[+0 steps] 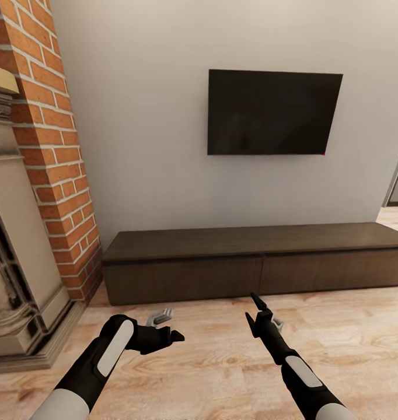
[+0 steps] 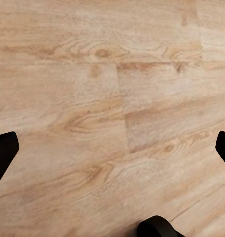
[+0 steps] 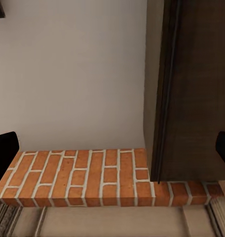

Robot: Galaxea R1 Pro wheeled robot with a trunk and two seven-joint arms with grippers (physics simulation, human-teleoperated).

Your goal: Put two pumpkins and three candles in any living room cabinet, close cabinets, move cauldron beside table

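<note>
The cabinet [image 1: 257, 262] is a long low dark-brown unit against the white wall, and both of its wide drawer fronts are shut. Its top is bare. My left gripper [image 1: 167, 337] hovers open over the wood floor in front of the cabinet's left half, its fingertips [image 2: 3, 153] spread wide with nothing between them. My right gripper [image 1: 255, 315] is open too and points up toward the cabinet's middle. In the right wrist view, the cabinet's end [image 3: 191, 98] meets the brick column [image 3: 92, 177]. The pumpkins, candles, cauldron and table are out of view.
A brick fireplace [image 1: 47, 146] with a stone surround stands at the left, close to the cabinet's end. A black TV [image 1: 273, 112] hangs above the cabinet. The two small grey pieces [image 1: 159, 317] by my grippers are parts of the grippers. A doorway [image 1: 397, 186] opens at the far right.
</note>
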